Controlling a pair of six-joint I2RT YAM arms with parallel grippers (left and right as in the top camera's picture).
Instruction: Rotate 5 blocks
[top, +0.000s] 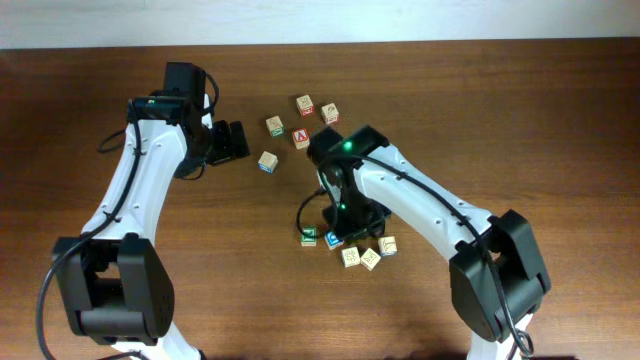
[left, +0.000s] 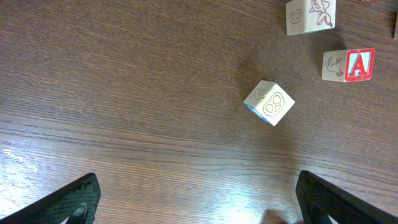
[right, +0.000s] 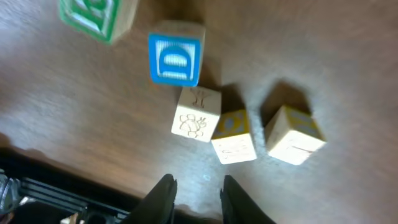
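While the right hand (right: 198, 185) sits low over the bench (right: 348, 56), fingers narrowly parted and empty, the five blocks (right: 196, 114) lie clustered just ahead of it: the green-faced block (right: 99, 15), the blue-faced block (right: 176, 59) and three paler ones close together. The left hand (left: 199, 196) gapes wide, holding nothing, and the red-A cube (left: 359, 65) lies beyond it.
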